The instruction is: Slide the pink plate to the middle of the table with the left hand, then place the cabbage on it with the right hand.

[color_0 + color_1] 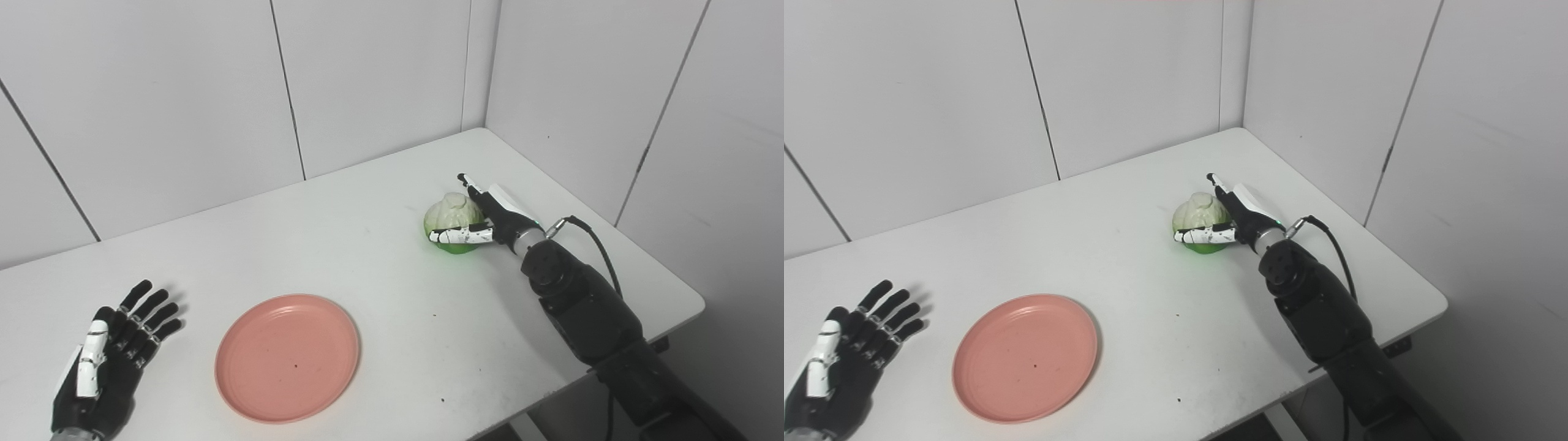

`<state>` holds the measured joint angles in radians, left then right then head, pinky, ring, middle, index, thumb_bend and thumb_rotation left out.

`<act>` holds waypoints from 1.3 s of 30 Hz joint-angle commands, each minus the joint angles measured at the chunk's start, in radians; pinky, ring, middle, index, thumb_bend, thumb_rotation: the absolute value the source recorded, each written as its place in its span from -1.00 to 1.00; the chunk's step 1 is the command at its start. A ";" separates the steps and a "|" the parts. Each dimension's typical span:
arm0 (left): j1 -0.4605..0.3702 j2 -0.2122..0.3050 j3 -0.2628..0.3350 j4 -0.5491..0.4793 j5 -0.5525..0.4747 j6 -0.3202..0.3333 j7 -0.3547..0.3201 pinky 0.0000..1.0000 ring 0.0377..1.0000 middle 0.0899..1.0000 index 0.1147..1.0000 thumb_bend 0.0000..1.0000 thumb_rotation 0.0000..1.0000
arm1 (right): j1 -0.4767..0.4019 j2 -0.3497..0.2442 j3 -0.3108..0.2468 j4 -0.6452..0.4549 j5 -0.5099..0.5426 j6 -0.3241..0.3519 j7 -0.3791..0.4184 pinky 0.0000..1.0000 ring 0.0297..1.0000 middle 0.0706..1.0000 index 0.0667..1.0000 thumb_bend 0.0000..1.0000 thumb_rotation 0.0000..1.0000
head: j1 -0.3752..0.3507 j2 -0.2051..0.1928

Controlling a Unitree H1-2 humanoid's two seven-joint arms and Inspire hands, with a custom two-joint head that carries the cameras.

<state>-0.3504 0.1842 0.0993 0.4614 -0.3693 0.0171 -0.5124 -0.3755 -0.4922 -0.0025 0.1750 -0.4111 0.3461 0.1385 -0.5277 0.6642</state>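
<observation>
On the white table [380,245], seen from the left eye, the pink plate [286,357] lies near the front edge. Left of the plate, well apart, the left hand [109,361] rests with fingers spread, holding nothing. Far right of the plate, the cabbage [454,222] sits on the tabletop.

From the right eye, the right hand [1231,220] cups the cabbage, thumb across its near side, fingers behind; a firm grip cannot be confirmed.
</observation>
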 commanded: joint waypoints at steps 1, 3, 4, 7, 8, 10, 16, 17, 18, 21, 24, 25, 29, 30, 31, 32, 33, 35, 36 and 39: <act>0.076 0.003 -0.004 0.039 0.004 0.037 0.007 0.65 0.69 0.74 0.71 -0.01 0.93 | -0.046 -0.022 0.002 0.000 -0.016 0.010 -0.020 0.66 0.88 0.97 1.00 1.00 0.04 | 0.000 -0.001; 0.079 0.003 -0.006 0.033 0.005 0.037 0.009 0.65 0.69 0.74 0.71 -0.01 0.94 | -0.049 -0.024 0.010 0.007 -0.021 0.008 -0.021 0.66 0.88 0.98 1.00 1.00 0.06 | 0.002 0.000; 0.080 0.002 -0.006 0.029 0.005 0.041 0.012 0.65 0.69 0.74 0.71 -0.01 0.93 | -0.050 -0.026 0.012 0.010 -0.023 0.006 -0.021 0.67 0.89 0.98 1.00 1.00 0.06 | 0.003 0.002; 0.083 -0.001 -0.007 0.020 0.008 0.047 0.020 0.64 0.68 0.73 0.70 -0.01 0.92 | -0.054 -0.024 0.015 0.017 -0.026 0.009 -0.020 0.68 0.90 0.99 1.00 1.00 0.04 | 0.004 0.003; 0.084 -0.001 -0.008 0.015 0.009 0.049 0.022 0.64 0.68 0.73 0.70 0.00 0.92 | -0.055 -0.022 0.015 0.016 -0.030 0.016 -0.021 0.68 0.90 0.99 1.00 1.00 0.00 | 0.005 0.005; 0.087 -0.002 -0.010 0.008 0.009 0.053 0.026 0.64 0.69 0.73 0.70 0.00 0.92 | -0.055 -0.018 0.015 0.018 -0.036 0.020 -0.029 0.69 0.89 0.97 0.99 1.00 -0.07 | 0.006 0.006; 0.091 0.000 -0.020 0.002 0.012 0.043 0.027 0.66 0.70 0.74 0.72 -0.01 0.98 | -0.048 0.006 -0.007 0.045 -0.032 -0.065 -0.128 0.55 0.69 0.72 0.73 1.00 -0.41 | 0.009 0.008; 0.092 0.000 -0.021 0.000 0.012 0.043 0.028 0.67 0.70 0.74 0.72 -0.02 0.99 | -0.044 0.013 -0.018 0.051 -0.015 -0.093 -0.146 0.52 0.65 0.68 0.69 1.00 -0.47 | 0.011 0.009; 0.092 0.000 -0.022 -0.001 0.012 0.044 0.028 0.67 0.70 0.74 0.72 -0.02 0.99 | -0.042 0.018 -0.025 0.055 -0.002 -0.111 -0.158 0.26 0.36 0.41 0.49 0.93 -0.64 | 0.011 0.009; 0.094 0.001 -0.025 -0.008 0.011 0.048 0.029 0.66 0.70 0.74 0.72 -0.02 1.00 | -0.041 0.025 -0.025 0.071 0.008 -0.151 -0.181 0.03 0.05 0.10 0.02 0.23 -0.72 | 0.015 0.010; 0.096 -0.001 -0.025 -0.016 0.009 0.058 0.034 0.67 0.71 0.75 0.72 -0.02 0.99 | -0.043 0.027 -0.013 0.071 0.000 -0.135 -0.182 -0.12 -0.08 -0.09 -0.08 0.08 -0.97 | 0.017 0.010; 0.096 -0.001 -0.026 -0.017 0.010 0.059 0.036 0.68 0.71 0.75 0.72 -0.02 0.98 | -0.043 0.026 -0.011 0.070 0.000 -0.133 -0.181 -0.13 -0.09 -0.10 -0.09 0.07 -0.99 | 0.017 0.010; 0.096 0.000 -0.028 -0.017 0.009 0.055 0.034 0.67 0.71 0.75 0.73 -0.01 0.97 | -0.043 0.028 -0.003 0.059 -0.004 -0.124 -0.184 -0.22 -0.15 -0.16 -0.06 0.06 -1.00 | 0.017 0.010; 0.096 -0.001 -0.029 -0.019 0.011 0.055 0.035 0.67 0.71 0.75 0.73 -0.01 0.97 | -0.042 0.030 -0.004 0.058 -0.004 -0.123 -0.189 -0.23 -0.17 -0.17 -0.06 0.06 -1.00 | 0.021 0.010; 0.096 -0.001 -0.030 -0.020 0.012 0.056 0.037 0.67 0.71 0.75 0.73 -0.01 0.97 | -0.042 0.031 -0.004 0.057 -0.004 -0.123 -0.192 -0.24 -0.17 -0.17 -0.06 0.06 -1.00 | 0.021 0.010; 0.096 -0.001 -0.031 -0.021 0.013 0.058 0.039 0.67 0.71 0.75 0.73 -0.01 0.98 | -0.042 0.033 -0.005 0.056 -0.003 -0.122 -0.195 -0.25 -0.17 -0.18 -0.05 0.05 -1.00 | 0.021 0.010; 0.097 -0.001 -0.032 -0.023 0.014 0.058 0.041 0.67 0.71 0.75 0.72 -0.01 0.97 | -0.042 0.034 -0.006 0.055 -0.002 -0.121 -0.197 -0.25 -0.18 -0.18 -0.05 0.05 -1.00 | 0.025 0.011; 0.098 -0.002 -0.034 -0.026 0.014 0.057 0.041 0.68 0.72 0.76 0.73 -0.01 0.98 | -0.041 0.037 -0.011 0.049 0.002 -0.108 -0.199 -0.26 -0.19 -0.18 -0.04 0.05 -1.00 | 0.030 0.011; 0.098 -0.002 -0.035 -0.027 0.014 0.057 0.041 0.67 0.71 0.75 0.73 -0.01 0.98 | -0.041 0.038 -0.014 0.047 0.003 -0.106 -0.201 -0.28 -0.21 -0.19 -0.03 0.05 -1.00 | 0.030 0.011; 0.099 -0.006 -0.038 -0.031 0.013 0.057 0.041 0.67 0.72 0.76 0.74 -0.01 0.98 | -0.040 0.039 -0.023 0.041 0.006 -0.110 -0.208 -0.24 -0.19 -0.19 -0.03 0.05 -1.00 | 0.043 0.010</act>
<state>-0.3115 0.1873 0.0739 0.3938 -0.3679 0.0290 -0.4819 -0.3907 -0.4398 -0.0076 0.2550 -0.4056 0.2435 -0.0433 -0.4909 0.6750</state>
